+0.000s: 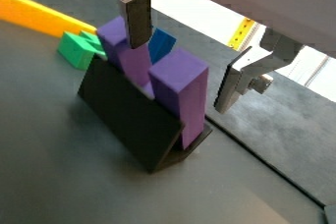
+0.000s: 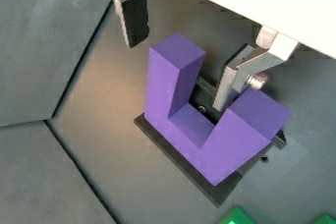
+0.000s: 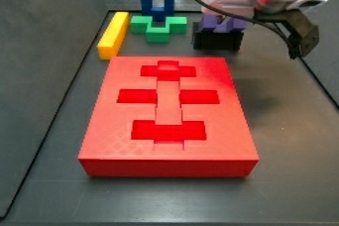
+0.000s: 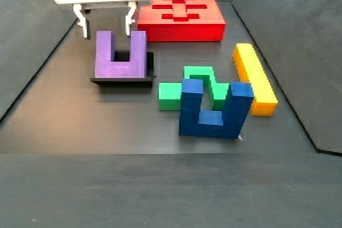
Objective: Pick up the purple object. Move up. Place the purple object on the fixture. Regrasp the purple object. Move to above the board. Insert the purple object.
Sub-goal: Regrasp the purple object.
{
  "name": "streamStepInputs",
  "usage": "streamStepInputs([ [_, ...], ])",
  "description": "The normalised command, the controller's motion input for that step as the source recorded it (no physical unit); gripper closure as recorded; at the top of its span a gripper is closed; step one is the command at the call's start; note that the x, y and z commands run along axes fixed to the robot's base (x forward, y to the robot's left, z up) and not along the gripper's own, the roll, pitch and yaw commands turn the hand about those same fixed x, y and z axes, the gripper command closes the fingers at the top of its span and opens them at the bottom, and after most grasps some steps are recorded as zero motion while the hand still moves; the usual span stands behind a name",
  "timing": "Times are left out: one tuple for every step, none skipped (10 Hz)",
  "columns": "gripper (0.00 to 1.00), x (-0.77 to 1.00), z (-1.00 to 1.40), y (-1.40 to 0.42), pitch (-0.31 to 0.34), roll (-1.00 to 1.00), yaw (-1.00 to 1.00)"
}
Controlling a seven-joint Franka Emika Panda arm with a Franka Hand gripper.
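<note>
Two silver fingers of the gripper stand spread apart above the purple object, one finger clear of a prong and the other beside the opposite prong, grasping nothing. One purple object leans on the fixture, prongs pointing up toward the gripper, with the fixture sitting on the dark floor just beyond the far edge of the board. Near the fixture lie a green block, a blue two-pronged piece and a yellow bar, all well apart from the board.
</note>
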Motion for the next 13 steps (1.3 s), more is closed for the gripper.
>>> streamStepInputs([
  [0.00,0.26,-0.13,0.00,0.014,0.07,0.03],
  [0.00,0.21,-0.07,0.00,0.009,0.03,0.01],
  [0.00,0.01,-0.02,0.00,0.000,0.00,0.00],
  [0.00,0.05,-0.23,0.00,0.000,0.13,0.00],
  [0.00,0.00,0.00,0.00,0.000,0.02,0.00],
  [0.00,0.00,0.00,0.00,0.000,0.00,0.00],
  [1.00,0.00,0.00,0.00,0.000,0.00,0.00],
  [1.00,0.00,0.00,0.00,0.000,0.00,0.00],
  [1.00,0.00,0.00,0.00,0.000,0.00,0.00],
  [1.00,0.00,0.00,0.00,0.000,0.00,0.00],
  [1.00,0.00,0.00,0.00,0.000,0.00,0.00],
  [1.00,0.00,0.00,0.00,0.000,0.00,0.00],
  [1.00,0.00,0.00,0.00,0.000,0.00,0.00],
])
